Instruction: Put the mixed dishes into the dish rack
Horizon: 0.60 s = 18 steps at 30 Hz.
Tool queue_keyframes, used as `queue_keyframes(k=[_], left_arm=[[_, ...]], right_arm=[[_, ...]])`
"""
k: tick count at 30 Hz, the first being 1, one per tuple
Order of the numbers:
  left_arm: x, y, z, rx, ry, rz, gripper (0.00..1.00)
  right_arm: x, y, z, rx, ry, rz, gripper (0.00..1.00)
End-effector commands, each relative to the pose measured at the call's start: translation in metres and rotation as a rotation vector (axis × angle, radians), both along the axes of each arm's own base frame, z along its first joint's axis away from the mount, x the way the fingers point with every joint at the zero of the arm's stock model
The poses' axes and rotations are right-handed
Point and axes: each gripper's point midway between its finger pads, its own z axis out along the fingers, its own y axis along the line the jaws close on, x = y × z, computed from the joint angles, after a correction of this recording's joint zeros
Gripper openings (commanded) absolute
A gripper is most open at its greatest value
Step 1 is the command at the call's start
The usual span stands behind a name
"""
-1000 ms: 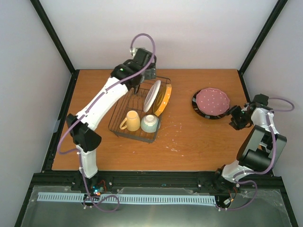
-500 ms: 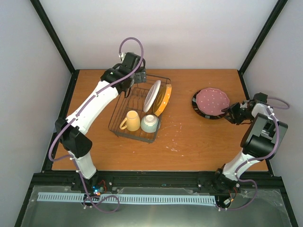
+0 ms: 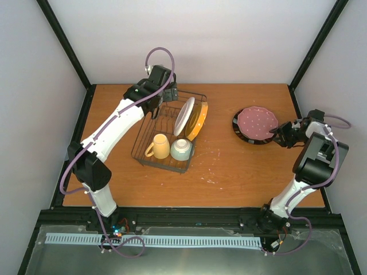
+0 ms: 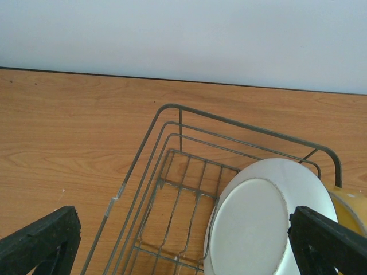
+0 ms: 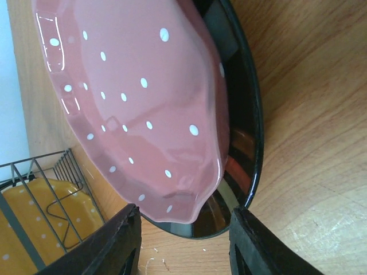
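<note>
Hovering over the rack, the left gripper is gaping empty; the right gripper, half-closed, is straddling the rim of the pink plate, grip unclear.

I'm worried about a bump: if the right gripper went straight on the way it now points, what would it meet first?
The right gripper would most likely meet the near rim of the pink dotted plate first, just above the dark plate under it; depth is unclear.
</note>
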Motion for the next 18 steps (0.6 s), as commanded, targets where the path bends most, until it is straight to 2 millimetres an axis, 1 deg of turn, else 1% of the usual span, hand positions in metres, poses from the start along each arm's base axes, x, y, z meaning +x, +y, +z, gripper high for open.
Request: queue_keyframes(k=[1, 7, 18], left_arm=[[0.003, 0.003, 0.018, -0.022, -0.055, -0.009, 1.0], [0.007, 0.004, 0.017, -0.014, -0.057, -0.016, 1.0], [0.007, 0.009, 0.012, 0.011, -0.051, -0.011, 1.0]], right_arm=[[0.005, -0.006, -0.002, -0.023, 0.004, -0.001, 0.42], [0.012, -0.005, -0.009, -0.012, 0.008, -0.004, 0.43], [0.024, 0.013, -0.026, -0.008, 0.024, 0.03, 0.42]])
